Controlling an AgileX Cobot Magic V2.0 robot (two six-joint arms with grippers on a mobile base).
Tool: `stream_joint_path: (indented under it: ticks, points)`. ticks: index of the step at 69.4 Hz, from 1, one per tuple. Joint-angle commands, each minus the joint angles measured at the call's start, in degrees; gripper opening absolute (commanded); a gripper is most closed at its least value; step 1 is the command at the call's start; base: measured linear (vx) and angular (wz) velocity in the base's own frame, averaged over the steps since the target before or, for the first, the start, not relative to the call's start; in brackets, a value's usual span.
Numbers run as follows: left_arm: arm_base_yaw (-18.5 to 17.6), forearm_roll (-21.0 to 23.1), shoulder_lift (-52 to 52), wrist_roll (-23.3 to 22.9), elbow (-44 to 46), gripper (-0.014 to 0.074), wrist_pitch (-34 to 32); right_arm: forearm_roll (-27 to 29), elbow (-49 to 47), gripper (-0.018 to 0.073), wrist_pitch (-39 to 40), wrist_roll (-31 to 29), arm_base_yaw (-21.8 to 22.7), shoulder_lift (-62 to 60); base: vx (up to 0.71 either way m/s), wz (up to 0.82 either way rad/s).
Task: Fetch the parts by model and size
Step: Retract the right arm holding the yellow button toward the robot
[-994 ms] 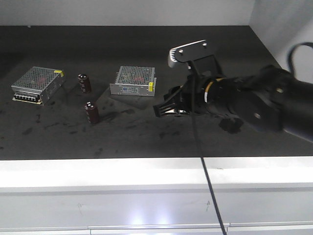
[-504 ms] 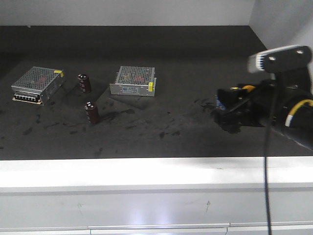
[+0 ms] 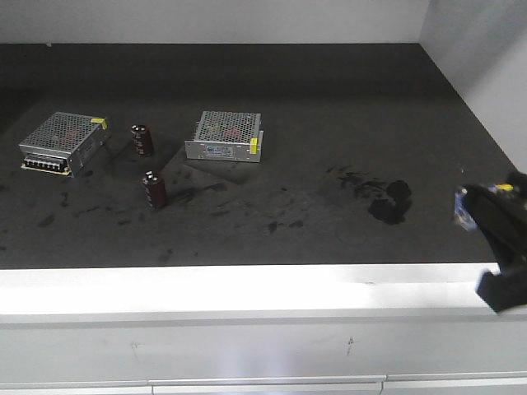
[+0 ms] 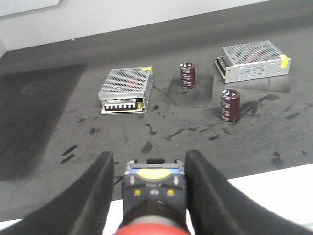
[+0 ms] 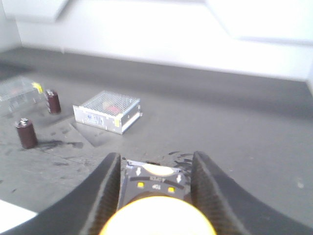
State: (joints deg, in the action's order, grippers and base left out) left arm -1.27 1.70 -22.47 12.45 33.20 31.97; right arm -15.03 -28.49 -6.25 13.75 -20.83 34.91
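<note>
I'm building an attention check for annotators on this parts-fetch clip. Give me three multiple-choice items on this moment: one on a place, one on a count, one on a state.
1. Where is the red-capped switch?
A. Between the fingers of the left gripper
B. Lying loose, gripped by nothing
C. Out of every view

2. How many capacitors stand on the dark surface?
A. One
B. Two
C. Four

3. What is the state of the right gripper?
A. Open and empty
B. Shut on the yellow-capped switch
C. Shut on a capacitor

Answers:
1 A, since the left wrist view shows both fingers against the switch's body.
2 B, since the front view shows two upright cylinders.
3 B, since the right wrist view shows the fingers pressed on either side of the yellow-capped body.
</note>
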Motion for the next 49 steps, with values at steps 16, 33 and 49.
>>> stream_joint_path:
  ticks: [16, 33, 49]
  points:
    - [-0.3, 7.7, -0.3, 4.0, 1.5, -0.0007, -5.1, -0.2, 4.0, -0.0002, 0.8, -0.1, 0.3, -8.2, 0.0, 0.0]
    - [-0.3, 18.4, -0.3, 12.8, 1.5, -0.0007, -6.6, -0.2, 4.0, -0.0002, 1.5, -0.1, 0.3, -8.1, 0.0, 0.0]
    - [-0.3, 24.3, -0.3, 17.6, 1.5, -0.0007, -6.6, -0.2, 4.0, -0.0002, 4.4, -0.1, 0.3, -8.1, 0.0, 0.0]
